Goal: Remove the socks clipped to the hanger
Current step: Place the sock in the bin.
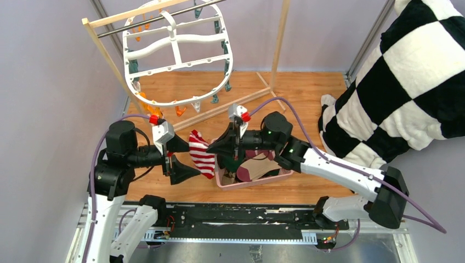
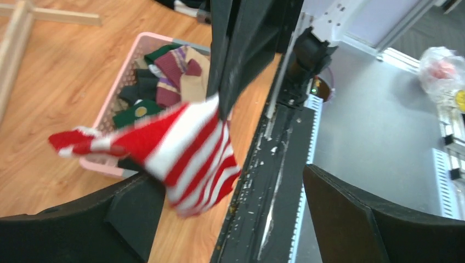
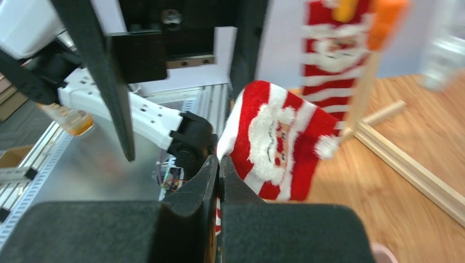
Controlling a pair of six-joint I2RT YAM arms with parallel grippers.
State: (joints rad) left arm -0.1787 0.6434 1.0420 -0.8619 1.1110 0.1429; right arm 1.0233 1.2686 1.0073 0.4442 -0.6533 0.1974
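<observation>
Beside a pink basket (image 1: 253,184), a striped sock (image 1: 202,158) hangs from one robot arm's jaws.

At centre, the right arm's jaws are clenched on the edge of the red-and-white sock, which bears a Santa face. The sock dangles above the wooden counter (image 1: 299,93), just left of the basket. The left arm's jaws stand wide open on either side of the sock's lower part, gripping nothing. At back left, well apart from the sock, the white hanger (image 1: 176,39) hangs tilted from the bar of a wooden rack (image 1: 281,38), with orange and teal clips dangling from its oval ring. Other socks (image 2: 164,76), maroon, dark green and tan among them, lie heaped in the basket. A black-and-white checkered cloth (image 1: 417,71) fills the right side.
</observation>
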